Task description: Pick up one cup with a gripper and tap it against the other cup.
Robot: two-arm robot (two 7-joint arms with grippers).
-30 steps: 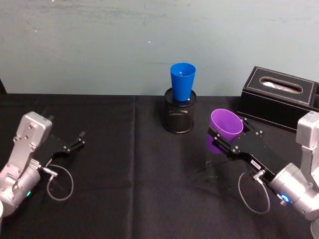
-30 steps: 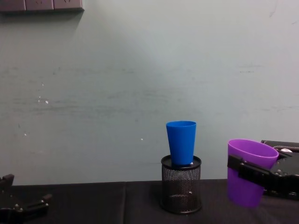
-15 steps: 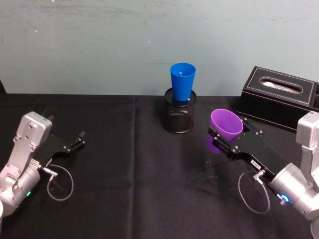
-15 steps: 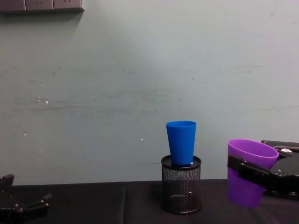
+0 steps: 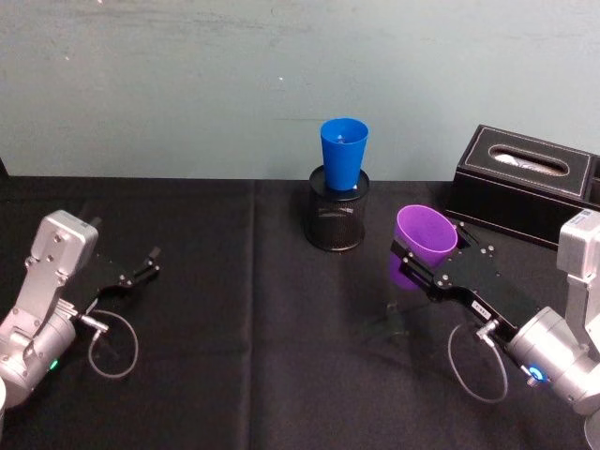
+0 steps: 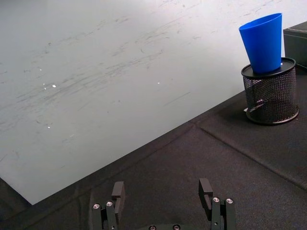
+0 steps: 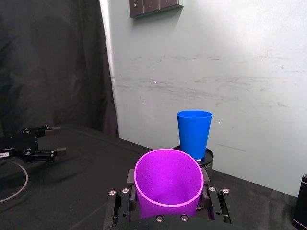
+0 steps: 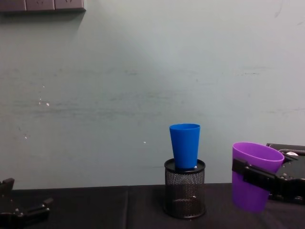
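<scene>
Checking in from the remote station. The right gripper (image 5: pixel 420 255) is clamped on the purple cup (image 5: pixel 427 234), one finger on each side of the cup just under the rim. The right wrist view shows it best: the cup sits snug between the two black fingers with its open mouth facing up and a bit forward.

From the chest view, the cup is slightly tilted and held clear of the black tablecloth (image 5: pixel 253 328). I can see its shadow on the cloth below it in the head view.

The blue cup (image 5: pixel 343 155) stands upright with its base on the closed top of the black mesh pen holder (image 5: pixel 336 223), near the back edge of the table and roughly in the middle. The purple cup is to the right of it and closer to me. There's a clear gap between the two, so no contact. It also hangs lower, with its rim at about the height of the pen holder's top.

A black tissue box (image 5: pixel 520 178) sits at the back right, behind the right arm.

The left gripper (image 5: pixel 147 262) is parked low on the left side of the table. Its fingers are spread apart with nothing between them, well away from both cups.
</scene>
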